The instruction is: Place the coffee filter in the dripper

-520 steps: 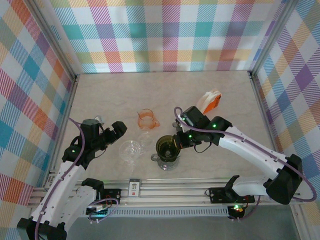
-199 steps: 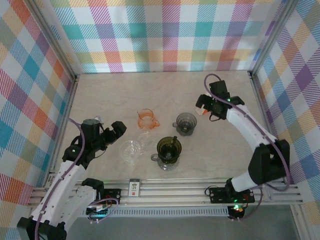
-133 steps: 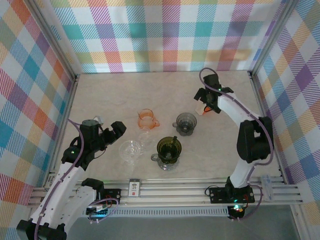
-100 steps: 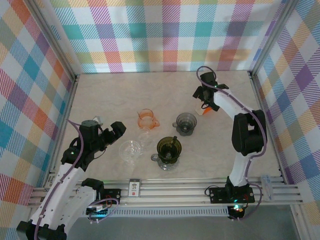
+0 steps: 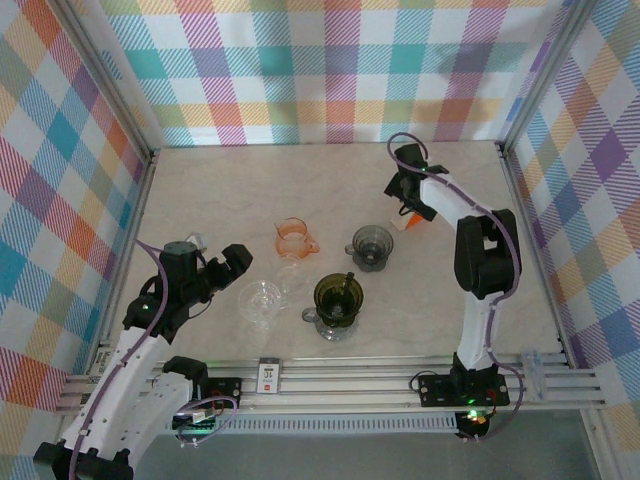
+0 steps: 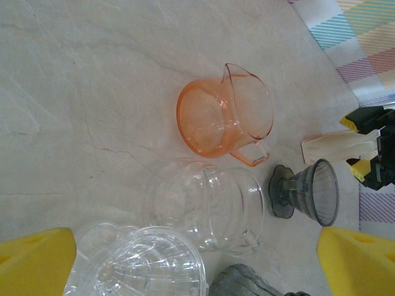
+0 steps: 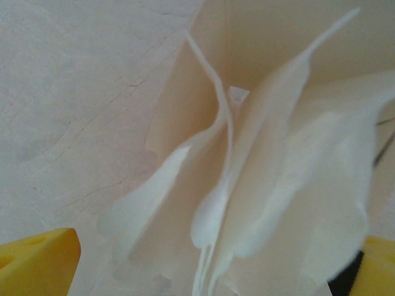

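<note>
1. The white paper coffee filter stack (image 7: pixel 265 185), thin cone sheets fanned open at the edges, lies on the pale marble-look table (image 5: pixel 220 190) at the far right. It is near the smoke-grey glass cone dripper (image 5: pixel 371 247), just right of and beyond it, not touching. The dripper stands mouth up.
2. Handling, as a judgement: the sheets are almost weightless, soft and quick to crease. They likely cling together, so 1 pinch may lift several. Nothing can break, but a hard squeeze would crumple the cone.
3. Best hold, likely: pinch 1 loose flap at its upper edge, where the right wrist view shows the sheets standing apart. The flat face against the table offers nothing to bite on.
4. The right gripper (image 5: pixel 408 205) is on an arm stretched far out, wrist tipped down over the stack, tips low by the table. Its yellow fingertips (image 7: pixel 38 259) sit wide apart on either side of the stack, released, with nothing pinched.
5. The left gripper (image 5: pixel 237 262) is on an arm folded at the near left, aimed right across the table. Its fingers are spread wide and empty. It is near the clear ribbed glass cone (image 6: pixel 145 265) and clear glass jug (image 6: pixel 210 206), with the orange glass pitcher (image 6: pixel 225 120) beyond.
</note>
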You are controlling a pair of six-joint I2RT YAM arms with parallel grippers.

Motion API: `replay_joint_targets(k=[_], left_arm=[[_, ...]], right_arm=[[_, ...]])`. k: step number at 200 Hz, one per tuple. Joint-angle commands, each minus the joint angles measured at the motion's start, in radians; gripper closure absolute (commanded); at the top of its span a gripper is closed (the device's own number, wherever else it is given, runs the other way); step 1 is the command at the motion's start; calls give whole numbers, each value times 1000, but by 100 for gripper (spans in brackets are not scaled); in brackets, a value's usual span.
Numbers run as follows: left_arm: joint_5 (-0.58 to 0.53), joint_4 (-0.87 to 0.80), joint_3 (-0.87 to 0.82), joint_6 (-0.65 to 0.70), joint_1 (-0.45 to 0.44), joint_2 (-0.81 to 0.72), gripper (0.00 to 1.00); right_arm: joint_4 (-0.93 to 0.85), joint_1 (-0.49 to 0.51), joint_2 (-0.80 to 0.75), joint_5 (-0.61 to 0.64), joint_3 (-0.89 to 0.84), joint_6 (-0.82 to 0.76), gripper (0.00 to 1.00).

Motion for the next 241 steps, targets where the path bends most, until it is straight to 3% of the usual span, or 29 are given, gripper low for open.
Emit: replay_joint_targets(k=[1, 53, 88, 139, 174, 241], left_arm=[[-3, 28, -5, 23, -9, 0, 0], [-15, 27, 2, 27, -9, 9, 0], [-23, 25, 7, 23, -9, 8, 0], [-30, 27, 10, 15, -9, 12, 0], [-27, 25, 10, 2, -10, 15, 0], [-19, 37, 2, -20, -10, 15, 0]], right_arm=[[-8, -3, 25, 24, 29, -6, 1], [51, -21, 37, -10, 2, -102, 0], [124, -50, 14, -59, -58, -224, 7], [232, -92, -34, -181, -142, -398, 18], [300, -121, -63, -338, -180, -520, 22], [233, -125, -70, -488, -184, -677, 32]])
